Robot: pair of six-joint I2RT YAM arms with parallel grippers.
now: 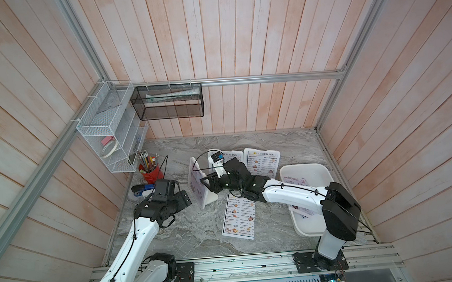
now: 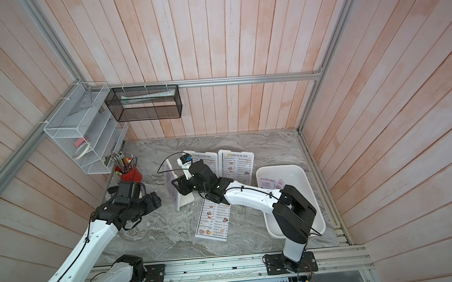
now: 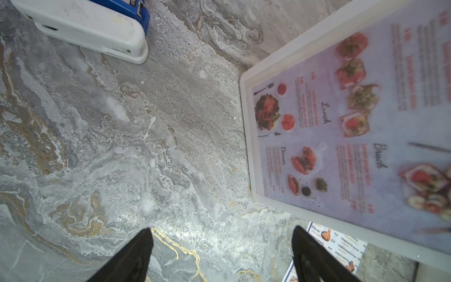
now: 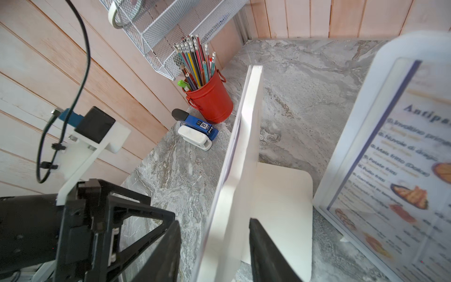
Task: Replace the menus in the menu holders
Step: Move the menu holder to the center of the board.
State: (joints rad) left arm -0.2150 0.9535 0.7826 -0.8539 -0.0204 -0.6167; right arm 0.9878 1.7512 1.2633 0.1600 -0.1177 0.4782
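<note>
A white menu holder (image 1: 196, 173) stands on edge at mid-table with a lilac menu (image 3: 341, 134) in it, facing my left arm. My right gripper (image 4: 214, 221) straddles that holder's upper edge (image 4: 246, 146), jaws open, with a gap showing beside one finger. My left gripper (image 3: 222, 229) hangs open over bare marble just left of the holder, holding nothing. A loose white menu (image 1: 239, 217) lies flat on the table. In both top views a holder (image 1: 262, 162) with a "DIM SUM INN" menu leans at the back, and another (image 2: 204, 156) is half hidden behind my right wrist.
A large white tray (image 1: 301, 166) at the right holds lilac menus (image 1: 300, 181), partly under my right arm. A red pencil cup (image 4: 210, 102) and a blue-white stapler (image 4: 195, 131) sit at the back left, below wire baskets (image 1: 106, 133) on the wall.
</note>
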